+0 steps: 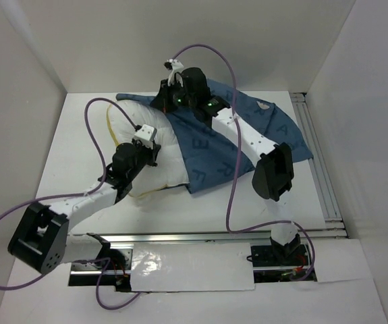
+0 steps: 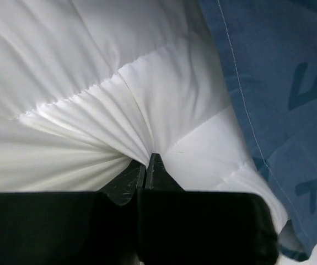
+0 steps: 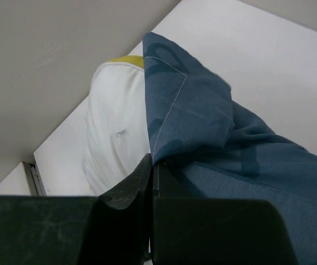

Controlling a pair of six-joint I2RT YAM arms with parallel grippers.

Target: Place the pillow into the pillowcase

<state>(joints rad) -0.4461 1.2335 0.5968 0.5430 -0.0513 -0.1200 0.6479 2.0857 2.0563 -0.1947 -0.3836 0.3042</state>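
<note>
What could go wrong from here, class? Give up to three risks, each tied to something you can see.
The left end effector pinches only a thin fold of the pillow, which may slip out when pulled.
The right end effector grips just the edge of the pillowcase, so the fabric could pull free.
Much of the pillow lies outside the pillowcase and may bunch.

The pillow [image 1: 173,156] and pillowcase [image 1: 285,128] block mid-table; bare table [image 1: 72,155] lies left of them.

One pillow [image 1: 167,145], one pillowcase [image 1: 268,128], one left pincer [image 2: 147,161], one right pincer [image 3: 151,161].
</note>
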